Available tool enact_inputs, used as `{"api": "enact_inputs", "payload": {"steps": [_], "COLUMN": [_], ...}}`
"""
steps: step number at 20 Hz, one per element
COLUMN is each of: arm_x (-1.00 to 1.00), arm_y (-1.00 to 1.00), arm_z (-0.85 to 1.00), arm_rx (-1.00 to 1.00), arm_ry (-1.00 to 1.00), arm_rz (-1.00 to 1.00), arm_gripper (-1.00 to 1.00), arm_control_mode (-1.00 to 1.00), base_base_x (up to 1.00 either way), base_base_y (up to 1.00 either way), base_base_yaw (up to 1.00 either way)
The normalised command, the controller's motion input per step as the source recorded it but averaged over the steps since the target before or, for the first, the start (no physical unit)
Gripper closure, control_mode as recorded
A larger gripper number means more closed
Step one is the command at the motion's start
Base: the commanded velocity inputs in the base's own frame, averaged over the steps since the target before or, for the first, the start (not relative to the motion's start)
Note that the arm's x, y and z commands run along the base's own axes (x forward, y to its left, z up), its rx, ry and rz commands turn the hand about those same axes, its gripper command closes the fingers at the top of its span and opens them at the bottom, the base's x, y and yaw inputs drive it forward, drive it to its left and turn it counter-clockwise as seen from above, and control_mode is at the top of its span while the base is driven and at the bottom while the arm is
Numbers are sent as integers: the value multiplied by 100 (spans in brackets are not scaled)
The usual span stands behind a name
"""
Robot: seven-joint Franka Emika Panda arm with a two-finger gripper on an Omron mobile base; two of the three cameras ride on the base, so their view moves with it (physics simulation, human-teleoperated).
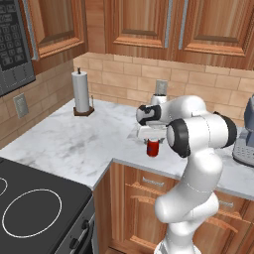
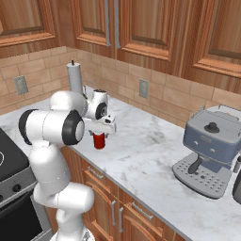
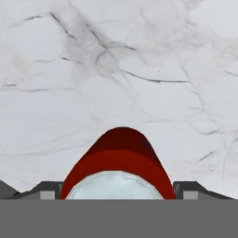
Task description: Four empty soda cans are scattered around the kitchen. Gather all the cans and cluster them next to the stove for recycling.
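Note:
One red soda can (image 1: 153,148) with a silver top stands upright on the white marble counter (image 1: 74,144), close to its front edge. My gripper (image 1: 153,141) points straight down over it, one finger on each side, closed on the can, with no gap showing at either finger. In the hand view the soda can (image 3: 119,162) fills the space between the fingertips (image 3: 49,189) of the gripper (image 3: 118,191). From the right base view, the soda can (image 2: 99,140) sits under the gripper (image 2: 99,134). The stove (image 1: 34,208), a black cooktop with white rings, lies at the lower left, well away from the can.
A paper towel roll (image 1: 81,92) stands at the back of the counter by the brick wall. A grey coffee machine (image 2: 209,150) sits further right. A microwave (image 1: 12,44) hangs above the stove. Wooden cabinets run overhead, drawers below the counter edge.

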Motion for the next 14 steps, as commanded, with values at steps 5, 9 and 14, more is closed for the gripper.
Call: {"api": "enact_inputs", "payload": {"steps": [5, 9, 14], "arm_x": [0, 0, -13], "arm_y": [0, 0, 0], "arm_z": [-1, 6, 40], "arm_rx": [0, 0, 0], "arm_ry": [0, 0, -1], "arm_rz": [0, 0, 0], "arm_gripper": [100, 100, 100], "arm_control_mode": [-100, -100, -100], "base_base_x": [0, 0, 0], "base_base_y": [0, 0, 0], "base_base_yaw": [0, 0, 0]}}
